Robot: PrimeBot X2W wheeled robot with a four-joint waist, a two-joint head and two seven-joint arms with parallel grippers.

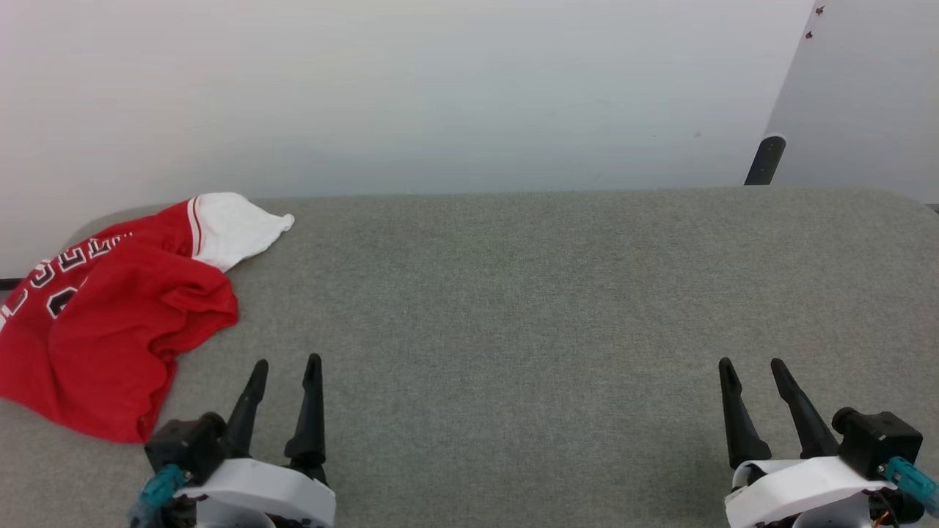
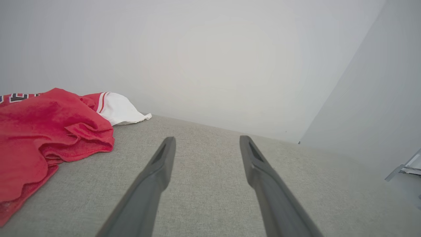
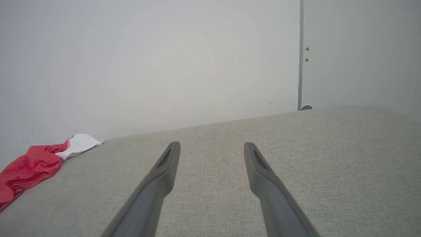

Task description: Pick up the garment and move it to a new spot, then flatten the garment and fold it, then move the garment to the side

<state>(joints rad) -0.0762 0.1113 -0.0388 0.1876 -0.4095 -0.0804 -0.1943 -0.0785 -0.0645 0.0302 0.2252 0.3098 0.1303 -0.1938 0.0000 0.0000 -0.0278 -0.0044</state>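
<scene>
The garment (image 1: pixel 110 315) lies crumpled at the surface's (image 1: pixel 513 293) far left corner. The left gripper (image 1: pixel 286 370) and right gripper (image 1: pixel 752 370) hover spread and empty along the near edge.

You're working in a bare test room, more lab than home: a grey fabric-topped table (image 1: pixel 513 293) stretches ahead of the fingers (image 1: pixel 312 403) to a plain white wall (image 1: pixel 440 88), and a pale panel (image 1: pixel 866 88) with a dark post (image 1: pixel 765 160) at its foot stands beyond them to the right.

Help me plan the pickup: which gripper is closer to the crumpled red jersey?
The left gripper: its open fingers sit just beside the red jersey, while the right gripper sits far across the grey surface.
</scene>
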